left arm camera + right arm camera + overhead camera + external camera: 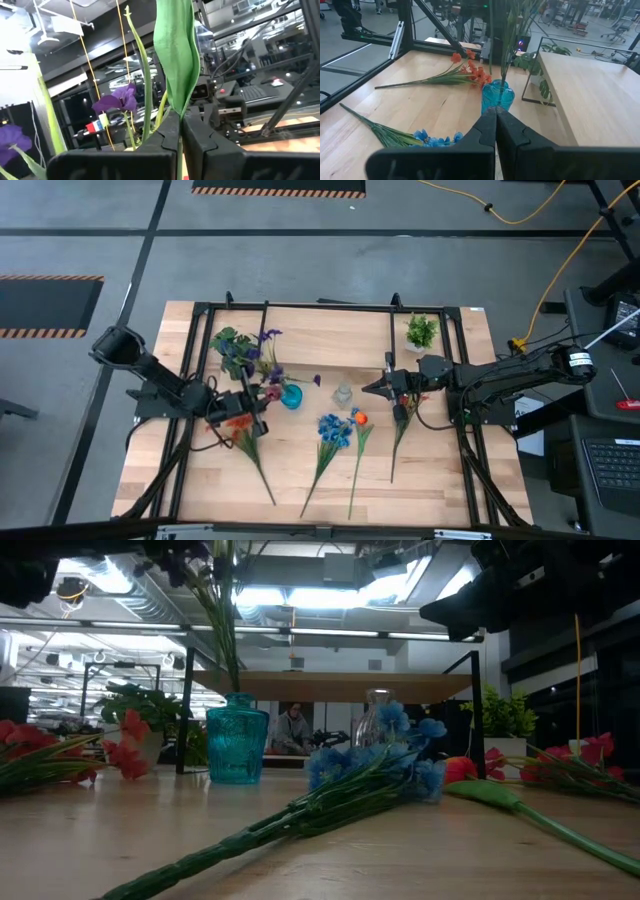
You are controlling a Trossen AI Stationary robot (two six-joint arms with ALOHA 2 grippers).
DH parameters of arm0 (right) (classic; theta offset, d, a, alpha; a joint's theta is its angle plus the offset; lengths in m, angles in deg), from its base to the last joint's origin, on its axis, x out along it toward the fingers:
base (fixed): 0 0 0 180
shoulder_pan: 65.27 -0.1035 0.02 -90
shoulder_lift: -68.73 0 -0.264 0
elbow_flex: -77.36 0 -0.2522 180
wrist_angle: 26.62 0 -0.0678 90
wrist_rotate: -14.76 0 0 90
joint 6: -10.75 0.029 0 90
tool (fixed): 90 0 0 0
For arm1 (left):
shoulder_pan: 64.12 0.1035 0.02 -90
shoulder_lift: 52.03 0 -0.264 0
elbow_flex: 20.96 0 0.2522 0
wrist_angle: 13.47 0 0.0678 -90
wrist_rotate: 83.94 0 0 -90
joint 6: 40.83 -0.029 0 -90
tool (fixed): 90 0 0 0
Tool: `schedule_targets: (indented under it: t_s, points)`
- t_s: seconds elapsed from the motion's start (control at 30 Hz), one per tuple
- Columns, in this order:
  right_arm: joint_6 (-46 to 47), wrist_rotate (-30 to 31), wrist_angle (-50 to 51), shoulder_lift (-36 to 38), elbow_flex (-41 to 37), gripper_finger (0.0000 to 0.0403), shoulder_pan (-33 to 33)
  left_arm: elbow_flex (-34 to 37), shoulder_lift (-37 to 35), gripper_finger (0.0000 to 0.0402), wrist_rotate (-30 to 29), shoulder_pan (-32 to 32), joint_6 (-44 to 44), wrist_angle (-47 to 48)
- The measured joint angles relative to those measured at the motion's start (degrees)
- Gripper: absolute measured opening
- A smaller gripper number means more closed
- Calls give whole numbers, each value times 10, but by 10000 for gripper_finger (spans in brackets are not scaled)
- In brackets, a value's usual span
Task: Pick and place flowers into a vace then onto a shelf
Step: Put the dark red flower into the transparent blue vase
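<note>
Above the blue vase [291, 395], left jaws pinch a tulip stem [172, 75]; right jaws closed, empty.

Potted plants: one leafy green plant [421, 332] at the table's far right, another [140, 708] near the left shelf leg
Floor: yellow cable [520, 218], striped hazard tape [278, 191]
Background: seated person [293, 729]
Right side: keyboard [612, 462]
</note>
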Motion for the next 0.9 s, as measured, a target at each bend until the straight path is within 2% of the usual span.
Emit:
schedule_targets:
  t_s: [0.37,0.53,0.83,0.9]
  points:
    - [0,0,1,0,0,5,0,0,0,3,30,34,15,2]
    - [0,0,1,0,0,5,0,0,0,3,75,56,25,4]
    - [0,0,1,0,0,5,0,0,0,3,86,82,67,55]
    - [0,0,1,0,0,5,0,0,0,3,103,87,71,55]
